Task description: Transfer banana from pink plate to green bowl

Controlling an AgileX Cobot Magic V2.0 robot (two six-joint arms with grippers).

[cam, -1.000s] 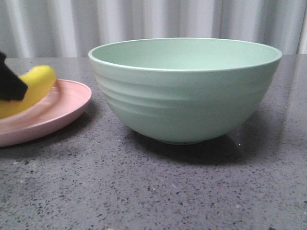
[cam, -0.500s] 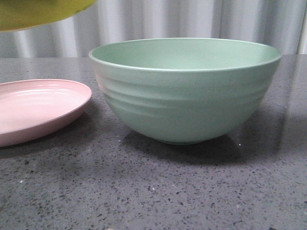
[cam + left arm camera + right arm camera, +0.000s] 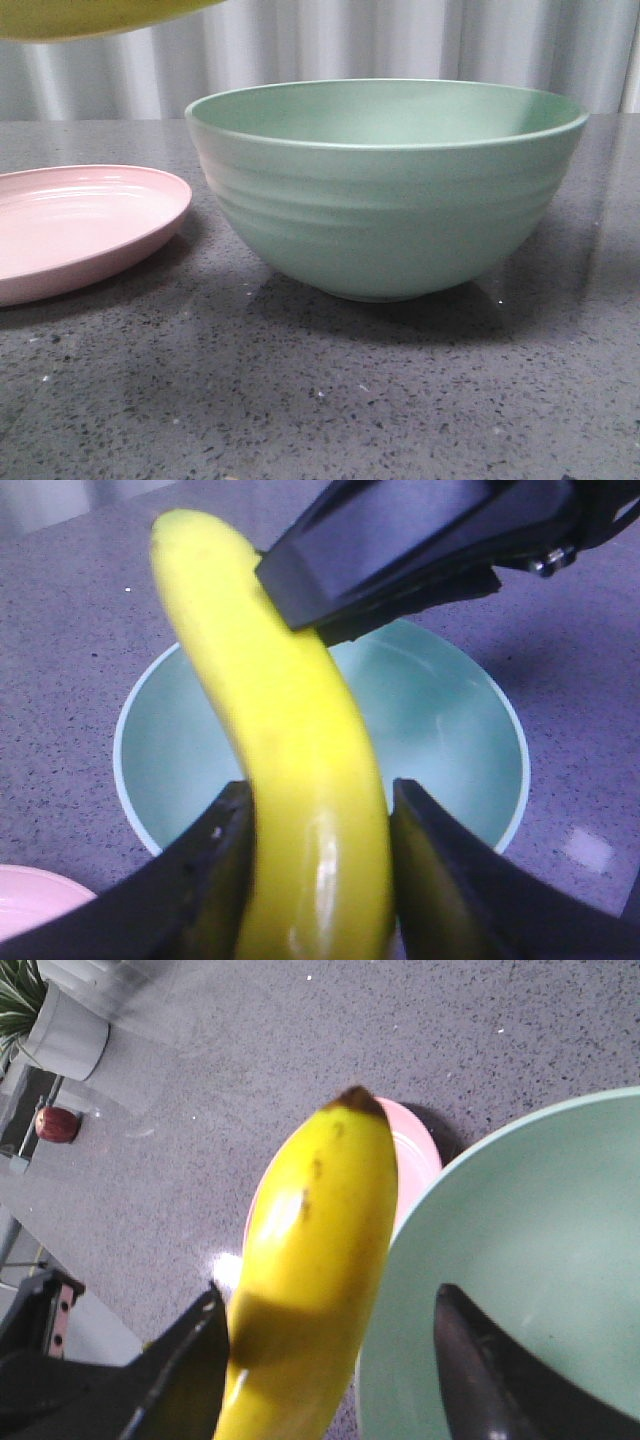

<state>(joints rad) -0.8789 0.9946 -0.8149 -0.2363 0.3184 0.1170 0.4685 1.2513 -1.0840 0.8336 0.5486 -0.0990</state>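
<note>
Yellow banana [image 3: 300,780] held above green bowl [image 3: 440,720].

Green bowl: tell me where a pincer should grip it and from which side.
Take the green bowl by its rim, from straight above, one finger inside, one outside. It stands upright, mouth open; the wall looks thin there, and the rounded body seems too wide to span.

The banana [image 3: 95,17] is no longer laid on the pink plate [image 3: 80,230], as it was a second ago; it is seen lifted to the top edge of the front view, shifted slightly toward the green bowl [image 3: 385,185] since half a second ago.
</note>
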